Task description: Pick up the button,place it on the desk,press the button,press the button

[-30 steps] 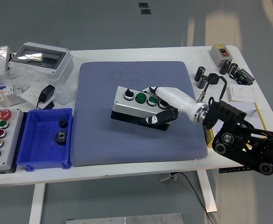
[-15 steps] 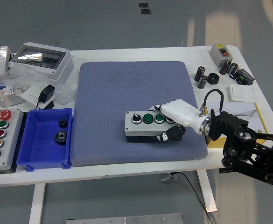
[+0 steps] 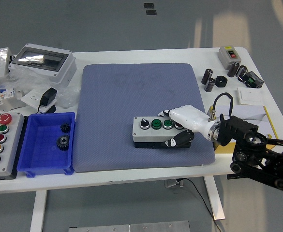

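A grey button box [image 3: 153, 131] with a black knob and two green buttons on top lies flat on the blue mat [image 3: 131, 92], near its front right corner. My right hand [image 3: 180, 129] is shut on the box's right end, white fingers over the top and thumb against the front face. The right arm [image 3: 257, 150] comes in from the lower right. The left arm is out of view.
A second button box [image 3: 0, 144] with coloured buttons lies at the left front. Beside it stands a blue bin [image 3: 47, 145] with two gears. A grey enclosure [image 3: 42, 62], a black adapter and bags crowd the back left. Small black parts, a switch box [image 3: 229, 54] and a notepad lie right.
The right hand carried the button box from the mat's middle down toward the front right. The box went from tilted and lifted to resting flat on the mat.
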`<action>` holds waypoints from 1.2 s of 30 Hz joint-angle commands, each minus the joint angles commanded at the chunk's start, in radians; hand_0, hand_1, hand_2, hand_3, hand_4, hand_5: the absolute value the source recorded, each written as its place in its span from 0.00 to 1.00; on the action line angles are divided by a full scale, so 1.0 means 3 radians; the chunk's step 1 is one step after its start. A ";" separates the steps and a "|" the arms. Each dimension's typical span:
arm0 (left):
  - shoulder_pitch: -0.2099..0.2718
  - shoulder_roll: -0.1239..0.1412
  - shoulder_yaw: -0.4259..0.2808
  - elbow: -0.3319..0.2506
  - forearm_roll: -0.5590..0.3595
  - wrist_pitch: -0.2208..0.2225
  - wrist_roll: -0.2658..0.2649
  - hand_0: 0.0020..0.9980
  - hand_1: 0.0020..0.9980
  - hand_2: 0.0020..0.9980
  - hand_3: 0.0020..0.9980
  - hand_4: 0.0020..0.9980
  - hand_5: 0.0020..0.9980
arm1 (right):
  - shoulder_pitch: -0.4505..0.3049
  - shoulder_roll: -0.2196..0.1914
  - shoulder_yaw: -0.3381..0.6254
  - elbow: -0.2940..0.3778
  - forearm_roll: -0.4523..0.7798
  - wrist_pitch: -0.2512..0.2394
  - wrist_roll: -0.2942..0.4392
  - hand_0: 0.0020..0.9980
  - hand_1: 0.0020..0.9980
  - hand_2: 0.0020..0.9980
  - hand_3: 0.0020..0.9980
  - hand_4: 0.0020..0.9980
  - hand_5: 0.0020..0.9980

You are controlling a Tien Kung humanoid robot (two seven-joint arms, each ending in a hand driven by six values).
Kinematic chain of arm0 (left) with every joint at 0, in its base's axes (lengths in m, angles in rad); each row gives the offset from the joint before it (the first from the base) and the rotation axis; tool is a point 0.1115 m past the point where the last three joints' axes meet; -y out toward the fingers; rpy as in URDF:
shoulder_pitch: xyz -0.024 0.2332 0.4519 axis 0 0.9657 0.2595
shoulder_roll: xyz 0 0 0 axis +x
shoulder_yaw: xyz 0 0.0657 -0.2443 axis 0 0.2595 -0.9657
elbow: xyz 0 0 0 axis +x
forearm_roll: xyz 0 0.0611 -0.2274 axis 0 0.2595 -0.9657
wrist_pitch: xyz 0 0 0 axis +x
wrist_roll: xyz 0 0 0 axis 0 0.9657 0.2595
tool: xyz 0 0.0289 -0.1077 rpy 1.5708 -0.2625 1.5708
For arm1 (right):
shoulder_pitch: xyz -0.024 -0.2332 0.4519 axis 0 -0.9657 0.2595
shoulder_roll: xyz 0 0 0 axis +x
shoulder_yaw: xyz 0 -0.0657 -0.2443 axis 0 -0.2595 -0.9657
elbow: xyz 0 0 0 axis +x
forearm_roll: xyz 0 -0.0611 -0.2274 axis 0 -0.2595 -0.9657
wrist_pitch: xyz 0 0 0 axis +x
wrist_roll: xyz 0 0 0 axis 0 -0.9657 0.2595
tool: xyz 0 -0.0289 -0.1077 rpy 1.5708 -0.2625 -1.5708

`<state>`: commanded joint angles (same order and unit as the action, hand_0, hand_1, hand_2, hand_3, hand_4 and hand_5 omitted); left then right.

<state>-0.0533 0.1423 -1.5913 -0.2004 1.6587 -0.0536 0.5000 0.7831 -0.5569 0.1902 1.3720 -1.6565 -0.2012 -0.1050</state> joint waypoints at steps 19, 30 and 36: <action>0.0008 0.0013 -0.0052 0.0000 0.0079 -0.0030 0.0010 0.65 0.63 0.56 0.61 0.59 0.17 | -0.0010 -0.0045 0.0156 -0.0035 0.0197 0.0151 -0.0014 0.72 0.70 0.71 0.70 0.30 0.06; 0.0003 0.0019 -0.0092 -0.0003 0.0125 -0.0047 0.0017 0.65 0.63 0.56 0.60 0.59 0.16 | -0.0019 -0.0068 0.0231 -0.0075 0.0372 0.0216 0.0008 0.80 0.77 0.78 0.80 0.42 0.05; -0.0009 0.0022 -0.0104 -0.0001 0.0144 -0.0056 0.0015 0.65 0.63 0.56 0.60 0.59 0.16 | -0.0012 -0.0069 0.0238 -0.0102 0.0472 0.0203 0.0041 0.92 0.87 0.87 0.94 0.56 0.08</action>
<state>-0.0560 0.1488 -1.6226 -0.2008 1.7017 -0.0704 0.5044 0.7794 -0.5777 0.2616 1.3414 -1.5150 -0.1401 -0.0927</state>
